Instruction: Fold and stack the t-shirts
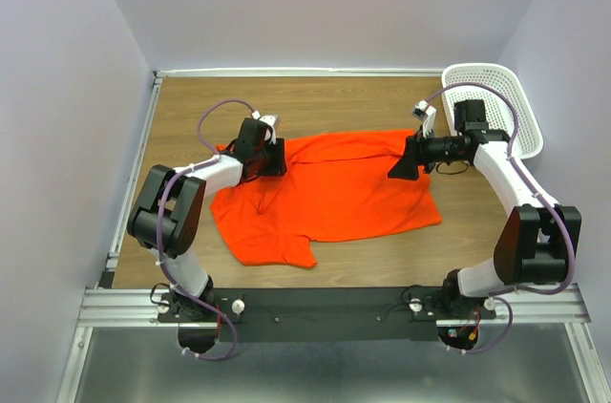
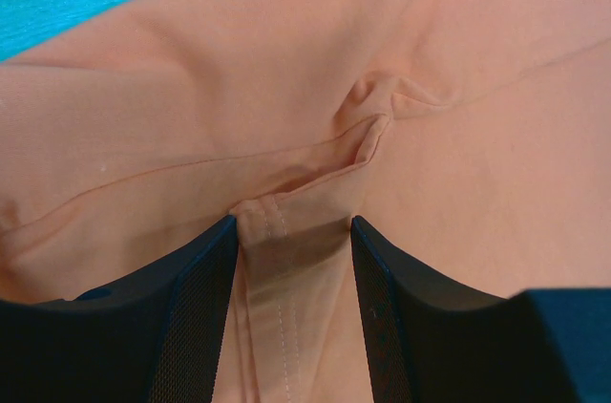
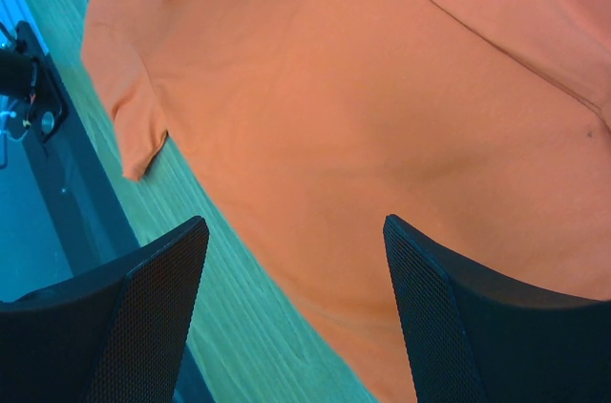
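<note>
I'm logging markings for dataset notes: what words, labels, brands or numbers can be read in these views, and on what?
None can be read.
The orange t-shirt is plain: no print, and no label shows in any view.
The white basket bears no lettering.
The small fittings on the base rail are too small to make out.

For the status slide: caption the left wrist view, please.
Left gripper straddling a stitched hem fold of the orange t-shirt, jaws apart.
</note>
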`<state>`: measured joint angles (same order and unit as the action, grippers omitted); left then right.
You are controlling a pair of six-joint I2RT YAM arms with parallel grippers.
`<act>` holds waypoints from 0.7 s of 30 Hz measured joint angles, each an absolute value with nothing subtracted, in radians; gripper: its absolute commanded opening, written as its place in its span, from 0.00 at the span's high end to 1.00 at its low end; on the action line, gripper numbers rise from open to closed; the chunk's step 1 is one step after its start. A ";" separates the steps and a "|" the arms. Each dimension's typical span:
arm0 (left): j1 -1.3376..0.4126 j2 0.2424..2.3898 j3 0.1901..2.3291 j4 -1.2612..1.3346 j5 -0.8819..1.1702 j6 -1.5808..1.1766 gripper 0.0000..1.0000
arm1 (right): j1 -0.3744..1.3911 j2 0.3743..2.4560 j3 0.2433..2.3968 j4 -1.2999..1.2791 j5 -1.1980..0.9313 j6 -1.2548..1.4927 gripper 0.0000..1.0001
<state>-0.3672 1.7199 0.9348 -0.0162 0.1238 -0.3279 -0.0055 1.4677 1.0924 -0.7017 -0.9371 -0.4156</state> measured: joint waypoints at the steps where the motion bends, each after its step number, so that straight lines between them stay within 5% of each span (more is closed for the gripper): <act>1: -0.366 1.720 0.933 -0.014 0.123 -0.329 0.41 | -0.006 1.468 1.092 -0.702 -0.937 -0.416 0.18; 8: -0.365 1.720 0.933 0.001 0.121 -0.333 0.50 | -0.006 1.468 1.092 -0.702 -0.937 -0.416 0.18; 15: -0.362 1.681 0.900 0.003 0.129 -0.343 0.92 | -0.006 1.468 1.092 -0.702 -0.937 -0.416 0.18; 21: -0.361 1.598 0.867 0.002 0.157 -0.350 1.00 | -0.006 1.468 1.092 -0.702 -0.937 -0.416 0.18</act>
